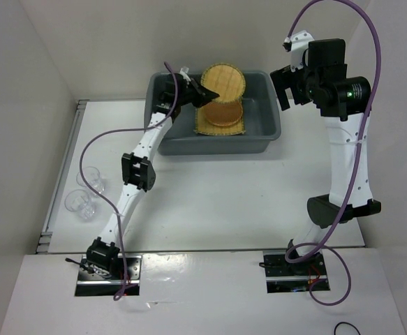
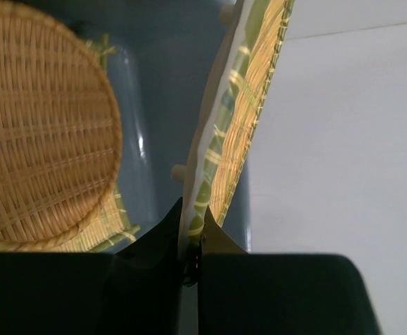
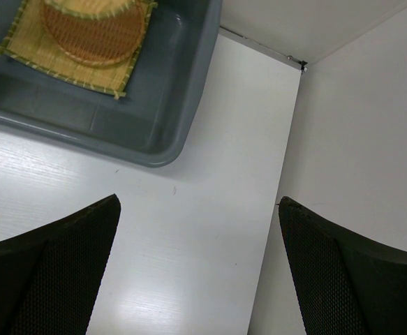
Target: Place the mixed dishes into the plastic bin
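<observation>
The grey plastic bin (image 1: pixel 217 148) sits at the far middle of the white bench (image 1: pixel 224 202), with open surface in front of its near rim and on both sides. In it the square yellow woven mat (image 1: pixel 202 128) lies flat, with the orange-brown woven disc (image 1: pixel 223 114) on top. The left tool (image 1: pixel 204 91) is clenched on the rim of the yellow-tan woven disc (image 1: pixel 224 80) and holds it tilted on edge over the bin's far half, above the other disc. The right tool (image 1: pixel 285 87) hangs released, jaws wide, high beside the bin's right end and touching nothing. Well to the left, near the bench's metal side rail (image 1: pixel 63 174), a clear glass cup (image 1: pixel 92 183) and a second glass cup (image 1: pixel 82 204) stand close together. Plain white walls (image 1: pixel 21 105) close in the left, back and right.
</observation>
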